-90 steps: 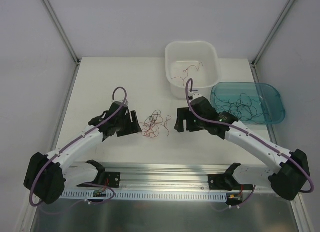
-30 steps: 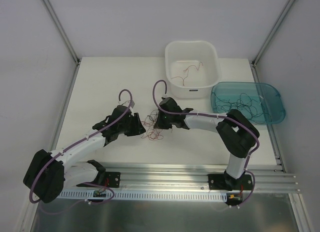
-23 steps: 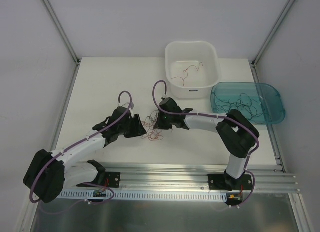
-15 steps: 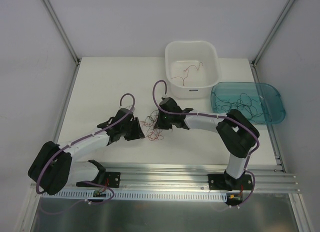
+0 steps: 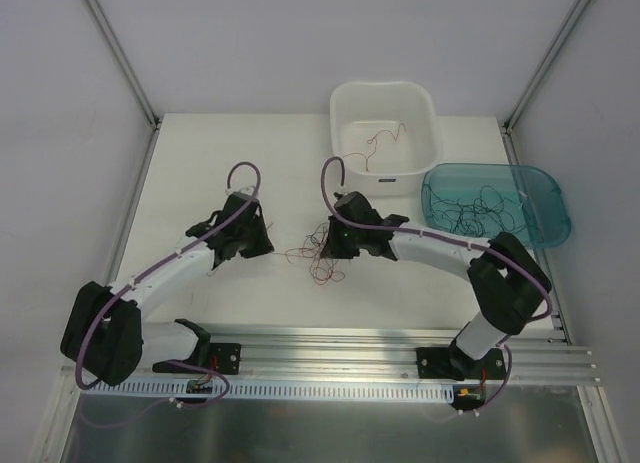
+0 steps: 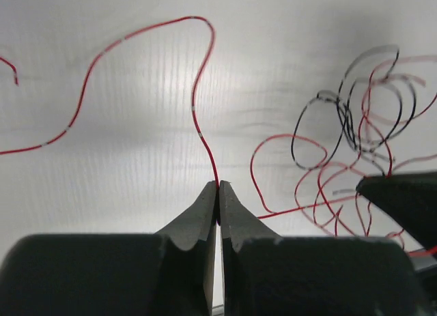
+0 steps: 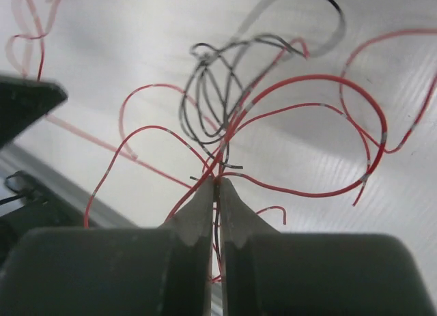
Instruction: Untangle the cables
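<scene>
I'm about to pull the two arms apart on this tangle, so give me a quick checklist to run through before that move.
1. Left claw shut on a single red strand: ok.
2. Right claw shut on wires at the tangle: ok.
3. Which strands the right claw pinches: cannot tell.
4. Gap between the two claws for pulling: ok.
5. Tangle loosened: not ok, red and black loops cross in one clump.

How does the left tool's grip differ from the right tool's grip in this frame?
The left tool pinches one red strand that runs away free, while the right tool pinches the tangle where several strands cross. The left tool's strand is red only; the right tool's bunch mixes red and black loops. Both tools are shut on very thin wire.
</scene>
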